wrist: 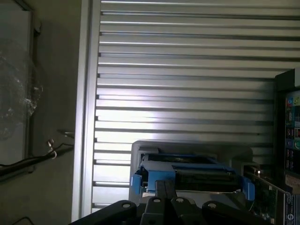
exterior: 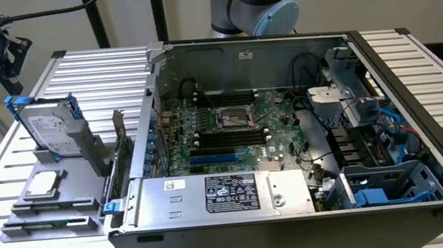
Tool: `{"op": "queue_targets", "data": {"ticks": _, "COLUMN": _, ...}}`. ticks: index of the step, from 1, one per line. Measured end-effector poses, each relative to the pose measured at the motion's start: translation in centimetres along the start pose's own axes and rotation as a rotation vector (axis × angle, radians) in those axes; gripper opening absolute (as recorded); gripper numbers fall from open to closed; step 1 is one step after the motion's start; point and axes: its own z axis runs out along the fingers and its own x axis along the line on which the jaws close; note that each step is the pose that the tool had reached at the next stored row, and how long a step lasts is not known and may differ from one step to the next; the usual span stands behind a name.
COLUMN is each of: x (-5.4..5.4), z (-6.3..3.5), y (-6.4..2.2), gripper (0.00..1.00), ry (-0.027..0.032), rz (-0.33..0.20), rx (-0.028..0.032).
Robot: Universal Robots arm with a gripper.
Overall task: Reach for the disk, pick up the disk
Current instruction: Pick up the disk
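My claw hangs over the disk, which stands on edge in a grey stand just beside the open computer case, off the wall of the case that is on the exterior view's left. I judge the upright pose is deliberate: it offers me a thin top edge to come down on. The disk is seated in the stand and not lifted. I cannot tell how wide my claw stands.

The disk is a flat silver-grey metal slab with a white printed label on its broad face, and 2 bright blue plastic rails frame its long sides. In the wrist view I see its top edge beyond my claw, with the rails jutting out as blue tabs at both ends.

The stand looks like matte grey plastic, stepped into slots. 1 small square silver chip lies flat on it, also beside that wall of the case. Stand and case rest on a table of ribbed aluminium slats, which catch the light in bands.
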Motion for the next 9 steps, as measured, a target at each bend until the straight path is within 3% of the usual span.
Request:
{"op": "queue_targets", "data": {"ticks": 4, "x": 0.00, "z": -0.01, "y": 0.01, "gripper": 0.11, "ry": 0.0008, "rz": -0.017, "rx": 0.0002}}
{"op": "queue_targets", "data": {"ticks": 9, "x": 0.00, "z": 0.00, "y": 0.02, "gripper": 0.11, "ry": 0.0038, "rz": -0.101, "rx": 0.0001}}
